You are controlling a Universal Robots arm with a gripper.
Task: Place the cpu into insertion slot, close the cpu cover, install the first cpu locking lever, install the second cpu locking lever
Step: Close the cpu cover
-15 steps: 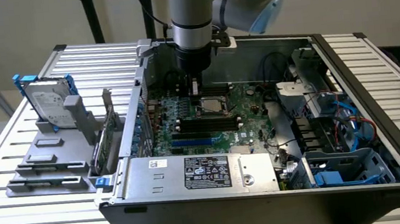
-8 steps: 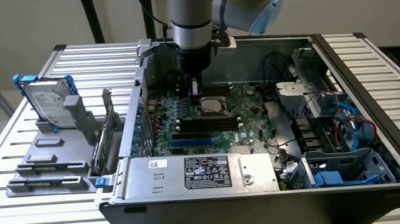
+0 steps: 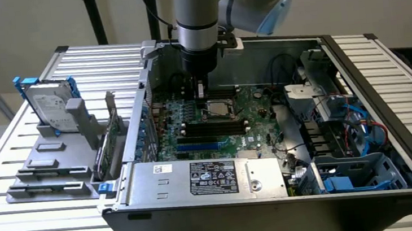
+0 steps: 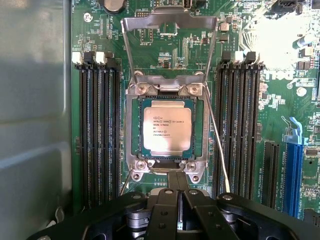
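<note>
The cpu [image 4: 166,131], a pale square chip with printed text, lies flat in the insertion slot [image 4: 131,125], whose silvery rim frames it on the green board. The cpu cover [image 4: 170,21] stands raised on its hinge at the socket's far side, its cut-out middle showing the board behind. Two thin wire locking levers [image 4: 216,140] stick up loose beside the socket. My gripper [image 4: 178,200] is shut with nothing between its fingers, just off the socket's near edge. In the exterior view the gripper [image 3: 199,90] hangs inside the open computer case, just off the left end of the insertion slot [image 3: 219,109].
Long black memory slots [image 4: 97,130] flank the socket on both sides, and a blue expansion slot [image 4: 295,170] lies further out. The case wall [image 3: 144,99], power supply [image 3: 212,177], drive cage [image 3: 355,172] and cables [image 3: 359,129] surround the board. A hard drive [image 3: 50,105] stands on a grey rack outside the case.
</note>
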